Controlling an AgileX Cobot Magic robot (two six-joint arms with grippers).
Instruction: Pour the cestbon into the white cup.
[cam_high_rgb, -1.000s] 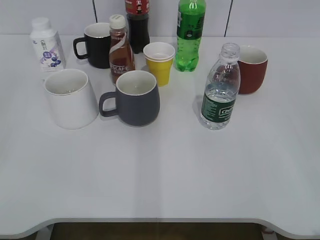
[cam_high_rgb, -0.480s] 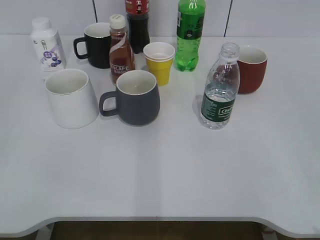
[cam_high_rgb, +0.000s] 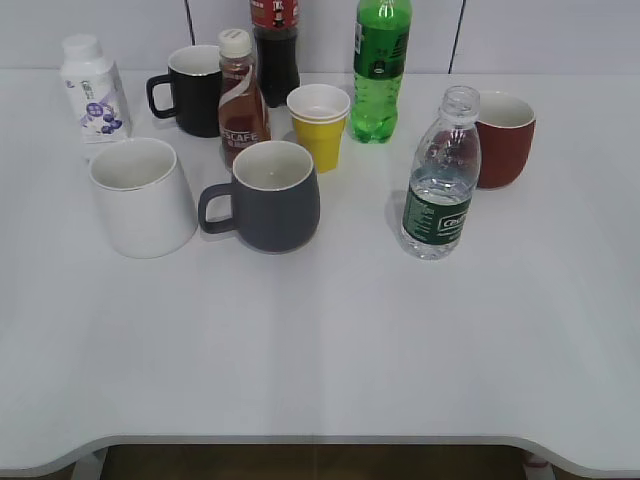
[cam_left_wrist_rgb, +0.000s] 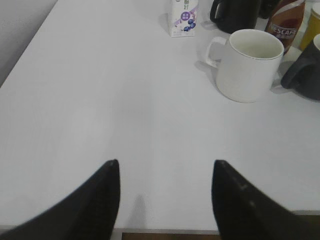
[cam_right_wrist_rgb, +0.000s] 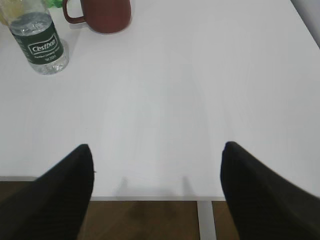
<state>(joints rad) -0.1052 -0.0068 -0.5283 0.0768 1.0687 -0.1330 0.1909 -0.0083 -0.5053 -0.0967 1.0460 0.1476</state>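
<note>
cestbon (cam_high_rgb: 440, 180) upright, uncapped | white cup (cam_high_rgb: 142, 197) apart | both grippers spread, empty

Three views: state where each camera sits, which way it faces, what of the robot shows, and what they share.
Exterior: above the table's near edge, slanting down at cups and bottles; no robot.
Left wrist: low at the near edge, facing the white cup; open left gripper shows.
Right wrist: same, facing the cestbon; open right gripper shows.
Shared: exterior also shows the white cup and cestbon.
</note>
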